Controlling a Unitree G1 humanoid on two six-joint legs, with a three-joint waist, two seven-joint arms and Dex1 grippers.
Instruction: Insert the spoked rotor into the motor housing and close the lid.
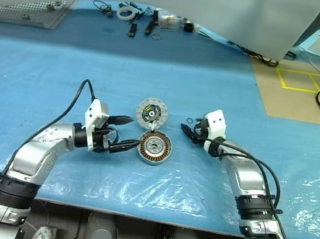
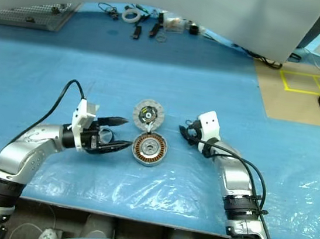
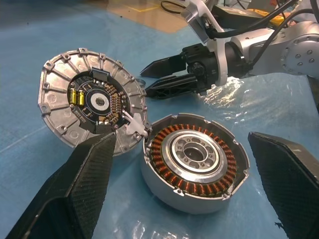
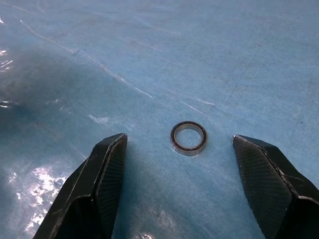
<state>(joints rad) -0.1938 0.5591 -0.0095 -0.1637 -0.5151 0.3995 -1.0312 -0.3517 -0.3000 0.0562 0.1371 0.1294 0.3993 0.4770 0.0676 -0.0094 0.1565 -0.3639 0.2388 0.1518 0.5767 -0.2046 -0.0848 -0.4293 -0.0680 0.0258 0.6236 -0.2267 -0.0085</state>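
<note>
Left wrist view: the spoked rotor (image 3: 195,154) sits inside the motor housing (image 3: 164,185) on the blue-covered surface (image 1: 48,75), copper windings ringing its silver centre. The lid (image 3: 92,102) lies just beside the housing, touching its rim, with its ribbed, circuit-bearing face up. The left tool (image 1: 127,133) hovers released beside the housing, fingers (image 3: 82,184) spread wide with nothing between them. On the housing's other side the right tool (image 1: 187,131) points toward the parts, its fingers (image 4: 102,174) parted and empty, a small metal ring (image 4: 189,138) lying flat on the surface between their tips. Loose hardware (image 1: 141,17) is scattered at the surface's far edge.
</note>
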